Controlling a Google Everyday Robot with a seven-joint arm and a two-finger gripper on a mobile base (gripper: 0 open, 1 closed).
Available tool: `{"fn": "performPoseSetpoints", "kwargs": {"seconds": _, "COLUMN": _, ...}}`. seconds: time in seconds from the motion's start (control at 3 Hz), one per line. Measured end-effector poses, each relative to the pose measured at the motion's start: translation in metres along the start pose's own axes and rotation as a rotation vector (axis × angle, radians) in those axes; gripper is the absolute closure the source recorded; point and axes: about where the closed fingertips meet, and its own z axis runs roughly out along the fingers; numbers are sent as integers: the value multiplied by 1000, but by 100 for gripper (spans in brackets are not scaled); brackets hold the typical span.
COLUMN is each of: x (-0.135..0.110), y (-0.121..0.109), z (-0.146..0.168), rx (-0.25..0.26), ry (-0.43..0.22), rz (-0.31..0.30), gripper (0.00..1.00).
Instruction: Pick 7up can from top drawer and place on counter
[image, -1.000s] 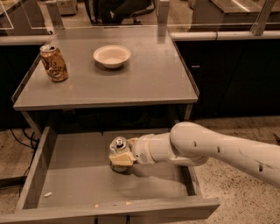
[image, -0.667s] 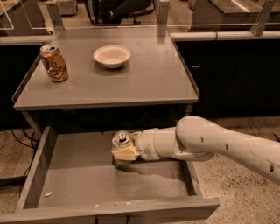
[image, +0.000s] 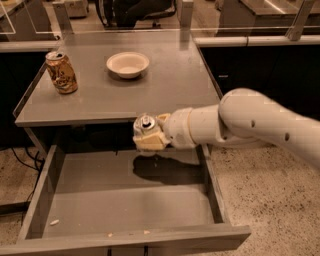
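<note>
My gripper (image: 148, 135) reaches in from the right on a thick white arm and is shut on the 7up can (image: 145, 123). Only the can's silver top with its pull tab shows above the cream fingers (image: 149, 142). The can hangs in the air above the open top drawer (image: 125, 205), level with the front edge of the counter (image: 165, 82). Its shadow falls on the drawer floor below. The drawer floor is grey with a few small crumbs near the front.
On the counter stand a larger orange-gold can (image: 61, 72) at the left and a white bowl (image: 128, 64) at the back middle. The drawer's side walls flank the gripper. Speckled floor lies to the right; cables lie at the left.
The gripper has lifted the 7up can up off the drawer floor to about counter-edge height. The arm has risen with it.
</note>
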Motion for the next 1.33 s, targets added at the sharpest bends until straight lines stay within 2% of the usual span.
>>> {"fn": "performPoseSetpoints", "kwargs": {"seconds": 0.33, "x": -60, "y": -8, "z": -34, "rx": 41, "ry": 13, "rz": -98, "gripper": 100}}
{"fn": "performPoseSetpoints", "kwargs": {"seconds": 0.67, "x": -60, "y": -8, "z": -34, "rx": 41, "ry": 12, "rz": -98, "gripper": 100}}
{"fn": "performPoseSetpoints", "kwargs": {"seconds": 1.0, "x": -84, "y": -41, "z": -30, "rx": 24, "ry": -15, "rz": -113, "gripper": 100}}
{"fn": "performPoseSetpoints", "kwargs": {"seconds": 1.33, "x": -100, "y": -77, "z": -27, "rx": -13, "ry": -43, "rz": -95, "gripper": 100}}
